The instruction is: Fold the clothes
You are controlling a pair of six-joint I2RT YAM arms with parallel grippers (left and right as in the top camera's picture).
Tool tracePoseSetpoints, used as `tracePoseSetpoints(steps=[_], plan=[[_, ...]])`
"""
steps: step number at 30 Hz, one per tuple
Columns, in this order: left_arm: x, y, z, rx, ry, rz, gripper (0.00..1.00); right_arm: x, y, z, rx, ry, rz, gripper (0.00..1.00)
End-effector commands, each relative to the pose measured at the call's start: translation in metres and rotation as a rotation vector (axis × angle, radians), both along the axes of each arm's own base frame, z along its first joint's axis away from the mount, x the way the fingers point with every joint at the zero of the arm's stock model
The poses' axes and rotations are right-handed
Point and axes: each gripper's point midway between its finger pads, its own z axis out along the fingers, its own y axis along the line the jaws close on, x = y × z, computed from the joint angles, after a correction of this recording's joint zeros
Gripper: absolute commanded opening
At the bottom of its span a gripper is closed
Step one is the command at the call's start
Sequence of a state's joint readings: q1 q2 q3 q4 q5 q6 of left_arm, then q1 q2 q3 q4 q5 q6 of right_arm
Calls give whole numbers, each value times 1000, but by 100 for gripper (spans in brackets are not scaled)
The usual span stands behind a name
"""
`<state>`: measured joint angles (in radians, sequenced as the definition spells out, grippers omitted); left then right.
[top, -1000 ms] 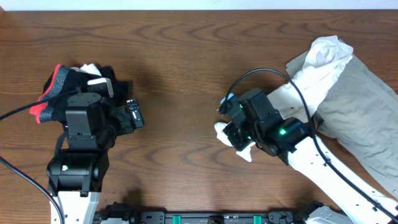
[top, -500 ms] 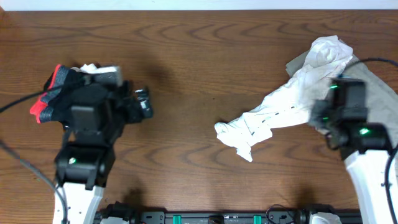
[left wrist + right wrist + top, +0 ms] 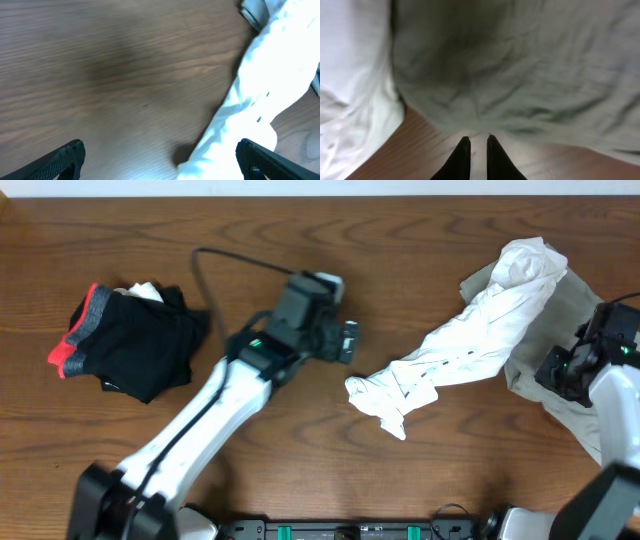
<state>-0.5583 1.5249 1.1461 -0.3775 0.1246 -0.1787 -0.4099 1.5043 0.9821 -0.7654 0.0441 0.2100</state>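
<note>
The white T-shirt (image 3: pixel 465 345) lies crumpled in a long twisted strip, from the back right down to a bunched end (image 3: pixel 385 398) near the table's middle. Small black marks show on it; no lettering is visible. My left gripper (image 3: pixel 345 340) is wide open and empty just left of that bunched end. In the left wrist view the shirt (image 3: pixel 270 85) fills the right side, with its lower end between my spread fingers (image 3: pixel 65 155). My right gripper (image 3: pixel 562 368) hovers over the grey garment's edge; in the right wrist view (image 3: pixel 475 142) its fingers are closed with only a slit, holding nothing.
A grey-beige garment (image 3: pixel 575 330) lies at the right under and beside the shirt, and it also shows in the right wrist view (image 3: pixel 520 65). A black and red clothes pile (image 3: pixel 130 340) sits at the far left. Brown wooden table (image 3: pixel 300 240) all around.
My left arm has swung from the black pile to the table's middle, beside the shirt's end. My right arm has left the shirt's end and pulled back to the right edge.
</note>
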Motion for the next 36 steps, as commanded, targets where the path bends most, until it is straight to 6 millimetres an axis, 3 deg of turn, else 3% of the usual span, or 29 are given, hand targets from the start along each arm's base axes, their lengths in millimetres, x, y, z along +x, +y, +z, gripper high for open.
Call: tracePoseSetpoints(steps=[1, 8, 15, 19, 25, 36], plan=[[7, -27, 2, 8, -14, -57, 98, 3, 0, -26, 65, 41, 23, 11], [-6, -86, -12, 6, -70, -211, 98, 6, -14, -80, 118, 104, -1, 11], [-21, -128, -41, 21, -88, -322, 98, -17, -41, -120, 165, 172, -100, 12], [-17, -142, -44, 10, -138, -357, 98, -27, -66, -120, 198, 119, -197, 12], [-6, -158, -32, -45, -221, -362, 98, -28, -69, -115, 351, 2, -263, 19], [-32, -158, -90, 26, -57, -426, 98, -26, -66, -114, 371, -8, -261, 25]])
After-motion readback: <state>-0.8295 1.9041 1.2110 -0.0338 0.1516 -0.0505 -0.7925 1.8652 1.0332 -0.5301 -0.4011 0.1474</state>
